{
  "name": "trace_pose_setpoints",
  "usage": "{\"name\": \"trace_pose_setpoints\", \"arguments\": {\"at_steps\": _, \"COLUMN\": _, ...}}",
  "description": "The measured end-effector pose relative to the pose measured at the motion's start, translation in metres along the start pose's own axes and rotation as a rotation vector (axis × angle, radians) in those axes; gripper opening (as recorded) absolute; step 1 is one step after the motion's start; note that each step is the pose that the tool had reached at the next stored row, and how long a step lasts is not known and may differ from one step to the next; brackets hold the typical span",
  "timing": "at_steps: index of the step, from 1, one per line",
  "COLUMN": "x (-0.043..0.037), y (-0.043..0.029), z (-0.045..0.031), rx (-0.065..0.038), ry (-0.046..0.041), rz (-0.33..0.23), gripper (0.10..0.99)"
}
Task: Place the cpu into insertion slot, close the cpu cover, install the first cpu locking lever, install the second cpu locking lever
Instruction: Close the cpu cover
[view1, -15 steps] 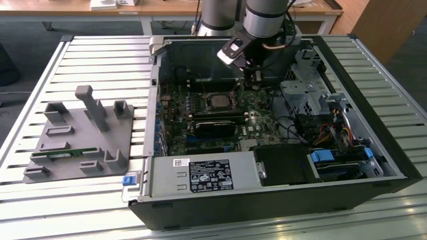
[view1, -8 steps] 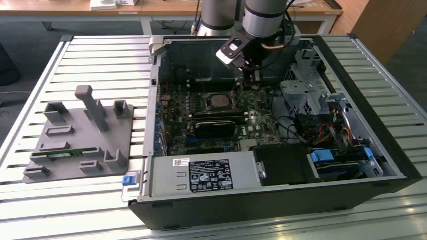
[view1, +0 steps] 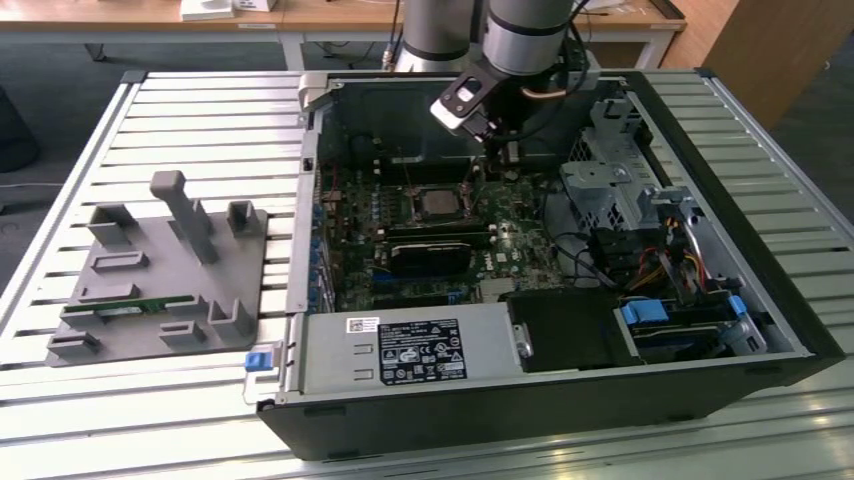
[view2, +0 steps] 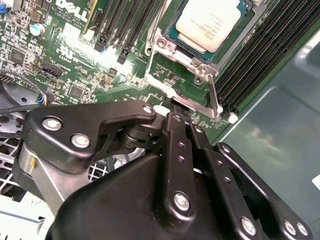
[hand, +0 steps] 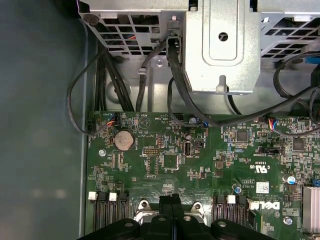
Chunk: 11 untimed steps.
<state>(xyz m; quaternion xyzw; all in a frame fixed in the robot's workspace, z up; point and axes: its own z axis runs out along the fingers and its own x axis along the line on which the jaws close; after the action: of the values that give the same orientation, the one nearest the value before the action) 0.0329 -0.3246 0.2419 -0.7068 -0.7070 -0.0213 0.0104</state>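
In the middle of the exterior view, an open computer case (view1: 534, 410) lies on a slatted metal table (view1: 200, 100). The robot arm (view1: 527, 30) comes down from the top edge into the case. Its gripper (view1: 501, 150) hangs over the motherboard (view1: 400, 225), just toward the exterior view's right of the insertion slot (view1: 414, 203). The cpu (view1: 438, 204) sits in that slot. A black rectangular block (view1: 434, 255) lies just below the slot in the frame, and a labelled power supply (view1: 400, 345) lies lower down. On the exterior view's left, a grey fixture (view1: 147, 290) stands on the table with a green memory stick (view1: 127, 308) in it.

In the second wrist view, the gripper (view2: 182, 115) has its black fingers (view2: 175, 145) pressed together. Nothing is pinched between them. The fingertips are low over the board, just beside the open silvery cpu cover (view2: 213, 95). The cover stands open from its hinge along the socket's side. Beyond the cover, the cpu (view2: 212, 22) lies flat with its metal top showing in the open socket. The cover is not latched.

In the first wrist view, the closed gripper (hand: 170, 200) is near the green motherboard (hand: 165, 165). The board carries a round coin cell (hand: 124, 141) and a finned heatsink (hand: 311, 202). Black cables (hand: 80, 100) loop from the board toward a perforated metal bracket (hand: 220, 45).
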Motion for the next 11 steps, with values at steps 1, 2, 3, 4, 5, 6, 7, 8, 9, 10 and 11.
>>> {"name": "trace_pose_setpoints", "arguments": {"at_steps": 1, "x": 0.0, "y": -0.0004, "z": 0.0, "rx": 0.0, "ry": 0.0, "rz": 0.0, "gripper": 0.106}}
{"name": "trace_pose_setpoints", "arguments": {"at_steps": 2, "x": 0.0, "y": -0.0007, "z": 0.0, "rx": 0.0, "ry": 0.0, "rz": 0.0, "gripper": 0.106}}
{"name": "trace_pose_setpoints", "arguments": {"at_steps": 3, "x": 0.0, "y": -0.0011, "z": 0.0, "rx": 0.0, "ry": 0.0, "rz": 0.0, "gripper": 0.106}}
{"name": "trace_pose_setpoints", "arguments": {"at_steps": 4, "x": 0.0, "y": -0.0014, "z": 0.0, "rx": 0.0, "ry": 0.0, "rz": 0.0, "gripper": 0.106}}
{"name": "trace_pose_setpoints", "arguments": {"at_steps": 5, "x": 0.0, "y": -0.0017, "z": 0.0, "rx": 0.0, "ry": -0.0001, "rz": 0.0, "gripper": 0.106}}
{"name": "trace_pose_setpoints", "arguments": {"at_steps": 6, "x": 0.0, "y": -0.002, "z": 0.0, "rx": 0.0, "ry": 0.0, "rz": 0.0, "gripper": 0.106}}
{"name": "trace_pose_setpoints", "arguments": {"at_steps": 7, "x": 0.0, "y": -0.0022, "z": 0.0, "rx": 0.0, "ry": 0.0, "rz": 0.0, "gripper": 0.106}}
{"name": "trace_pose_setpoints", "arguments": {"at_steps": 8, "x": 0.0, "y": -0.0025, "z": 0.0, "rx": 0.0, "ry": -0.0001, "rz": 0.0, "gripper": 0.106}}
{"name": "trace_pose_setpoints", "arguments": {"at_steps": 9, "x": 0.0, "y": -0.0028, "z": 0.0, "rx": 0.0, "ry": -0.0001, "rz": 0.0, "gripper": 0.106}}
{"name": "trace_pose_setpoints", "arguments": {"at_steps": 10, "x": 0.0, "y": -0.0031, "z": 0.0, "rx": 0.0, "ry": 0.0, "rz": 0.0, "gripper": 0.106}}
{"name": "trace_pose_setpoints", "arguments": {"at_steps": 11, "x": 0.0, "y": -0.0034, "z": 0.0, "rx": 0.0, "ry": 0.0, "rz": 0.0, "gripper": 0.106}}
